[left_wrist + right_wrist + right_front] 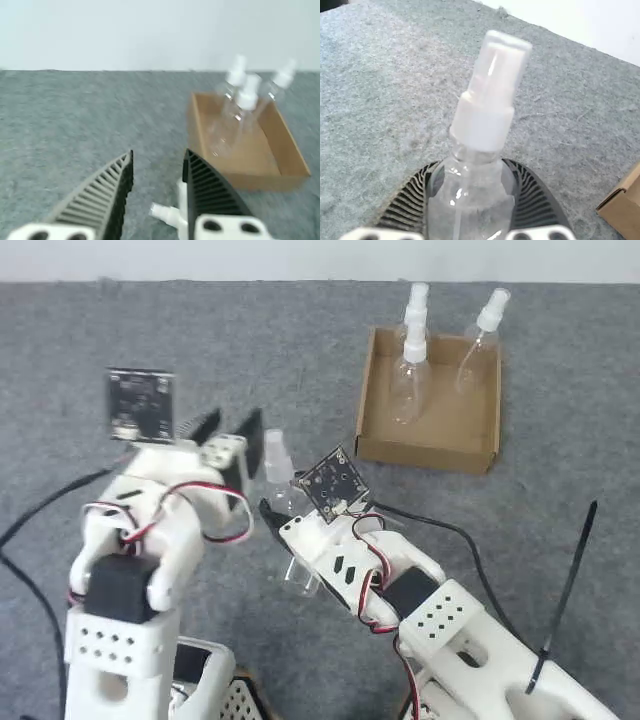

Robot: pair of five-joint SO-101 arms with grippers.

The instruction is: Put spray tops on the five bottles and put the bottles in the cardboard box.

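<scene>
A clear bottle (470, 200) with a white spray top (487, 95) sits between the ribbed black fingers (407, 212) of my right gripper (472, 172), which is shut on its shoulder. From above, this bottle (284, 492) is tilted, top (275, 448) toward the far side, in the right gripper (280, 512) at the table's middle. My left gripper (232, 425) is open just left of that spray top; in its own view the left gripper (158, 156) holds nothing, with a white spray top (167, 215) below it. The cardboard box (470, 455) at the back right holds three capped bottles (408, 380).
Grey felt covers the table (300, 350). A black zip tie (572, 580) sticks up beside the right arm at the right. Cables (450, 530) trail from both arms. The box's (272, 175) near right part is bare, and a corner of the box (625, 205) lies close to the held bottle.
</scene>
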